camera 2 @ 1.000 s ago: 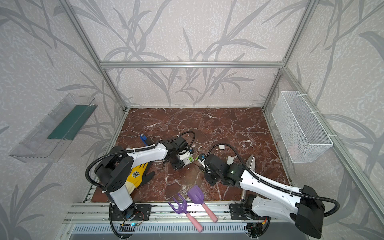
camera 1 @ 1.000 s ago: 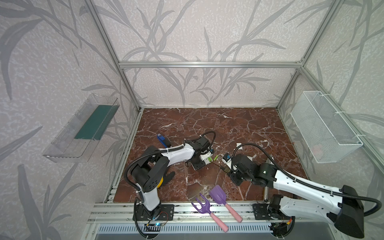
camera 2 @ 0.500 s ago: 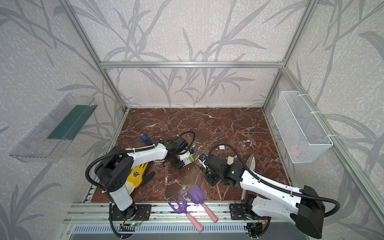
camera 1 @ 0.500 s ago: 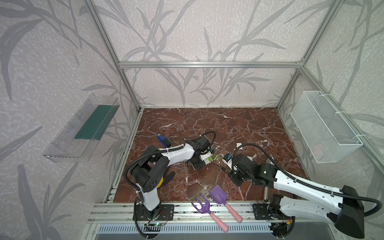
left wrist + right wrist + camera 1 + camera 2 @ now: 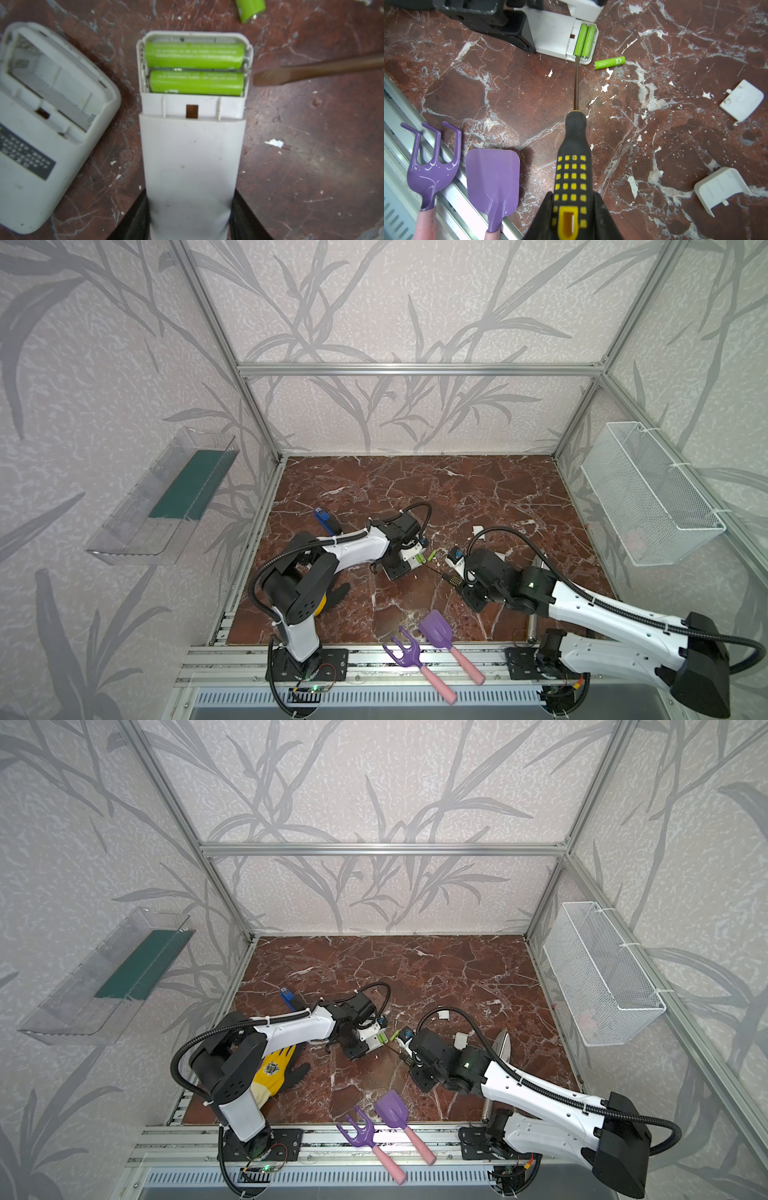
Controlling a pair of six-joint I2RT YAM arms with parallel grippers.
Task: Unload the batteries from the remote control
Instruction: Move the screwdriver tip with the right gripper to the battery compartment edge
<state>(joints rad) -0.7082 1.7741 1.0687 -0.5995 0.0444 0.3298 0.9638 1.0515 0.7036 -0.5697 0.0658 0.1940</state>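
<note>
My left gripper [image 5: 190,207] is shut on the white remote control [image 5: 191,155], which lies on the floor with its battery bay uncovered. Two lime-green batteries [image 5: 194,55] lie side by side in the bay. A third battery [image 5: 609,62] lies loose on the marble just beyond the remote's end. My right gripper [image 5: 573,207] is shut on the yellow-and-black handle of a screwdriver [image 5: 574,166]. Its flat tip [image 5: 576,59] sits at the end of the nearer battery, at the bay's edge. In both top views the two grippers [image 5: 409,558] [image 5: 409,1052] face each other at mid-floor.
A second white remote [image 5: 41,104] with an empty bay lies beside the held one. Two white covers [image 5: 741,99] [image 5: 720,187] lie to the right. A purple rake [image 5: 431,166] and shovel [image 5: 492,178] rest on the front rail. A yellow glove [image 5: 274,1073] lies under the left arm.
</note>
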